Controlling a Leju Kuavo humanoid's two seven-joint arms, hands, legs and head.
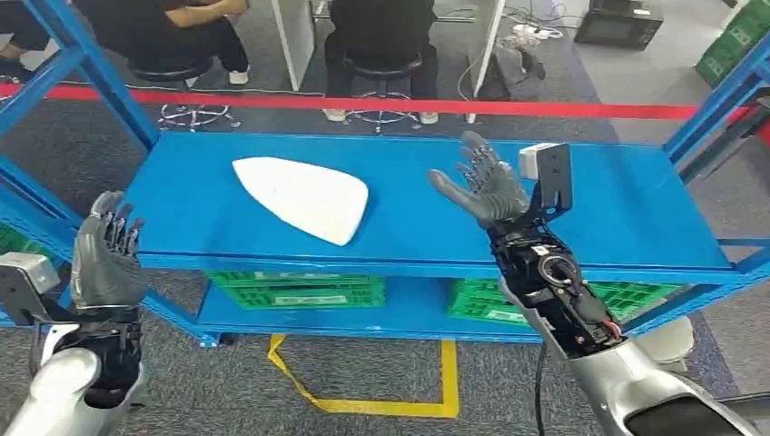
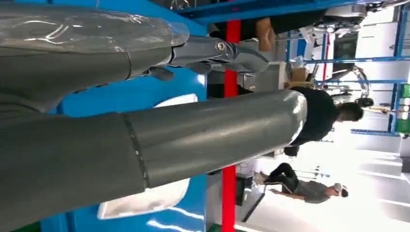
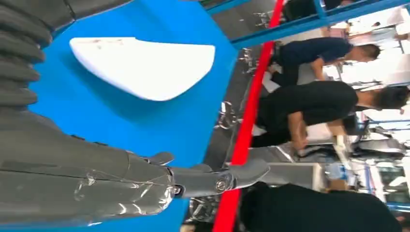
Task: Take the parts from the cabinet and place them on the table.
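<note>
1. Down under the blue shelf, green crates sit on the lower level, one lot toward the left and another green crate toward the right; what they hold cannot be made out from here.
2. On the top of that shelf lies a single white part, left of centre, flat on the blue surface with nothing touching it.
3. The part is smooth and plain white, shaped like a rounded wedge: narrow at its far-left tip, broadening to a blunt, rounded end at the near right. The right wrist view shows it as a shallow, slightly domed shell against the blue.
4. The right hand is raised over the shelf, right of the part and well apart from it, palm facing left, fingers spread and holding nothing.
5. The left hand is up at the near-left corner, just outside the shelf's edge, fingers upright and slightly apart, also holding nothing.
6. Beyond the shelf a red strip is strung above the floor, and people sit on stools on the far side.
7. Yellow tape marks the grey carpet in front of the rack.
</note>
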